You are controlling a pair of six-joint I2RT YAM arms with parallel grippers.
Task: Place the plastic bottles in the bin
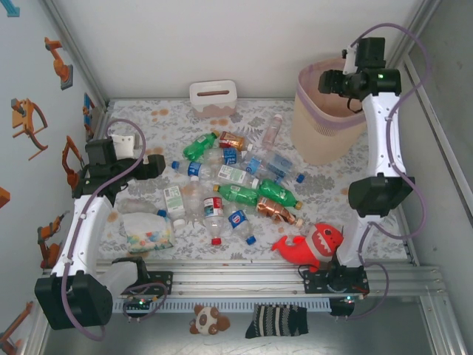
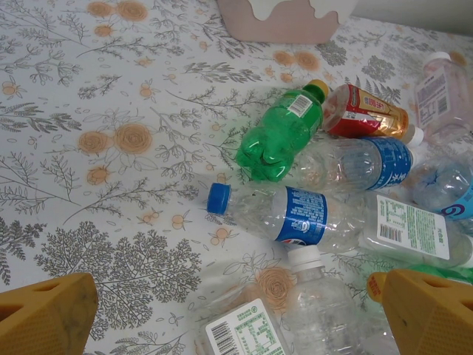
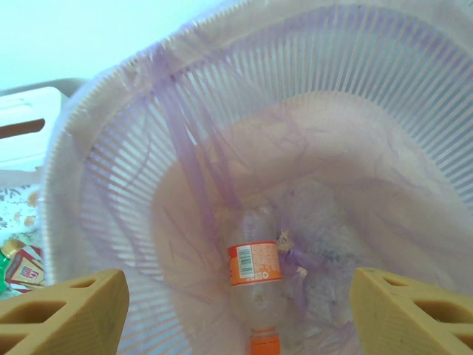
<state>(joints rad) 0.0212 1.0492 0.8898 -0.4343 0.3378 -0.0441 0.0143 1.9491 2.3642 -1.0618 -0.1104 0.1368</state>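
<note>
Several plastic bottles (image 1: pixel 236 177), clear, green and copper-brown, lie in a heap on the flowered table. My left gripper (image 1: pixel 159 166) hovers open over the heap's left edge. Between its yellow fingers (image 2: pixel 44 314) I see a clear bottle with a white cap (image 2: pixel 318 296) and a labelled one (image 2: pixel 244 329); beyond lie a blue-capped bottle (image 2: pixel 295 214) and a green one (image 2: pixel 277 133). My right gripper (image 1: pixel 329 80) is open above the bin (image 1: pixel 325 129), nothing between its fingers (image 3: pixel 63 310). Inside the bin (image 3: pixel 96 111) a clear bottle with an orange label (image 3: pixel 253 262) lies on the liner.
A white box with a slot (image 1: pixel 213 97) stands at the back. A red plush shark (image 1: pixel 310 244) lies front right, and a clear bag of pastel bits (image 1: pixel 148 231) front left. A striped sock (image 1: pixel 279 320) and a small plush toy (image 1: pixel 207 319) lie beyond the front rail.
</note>
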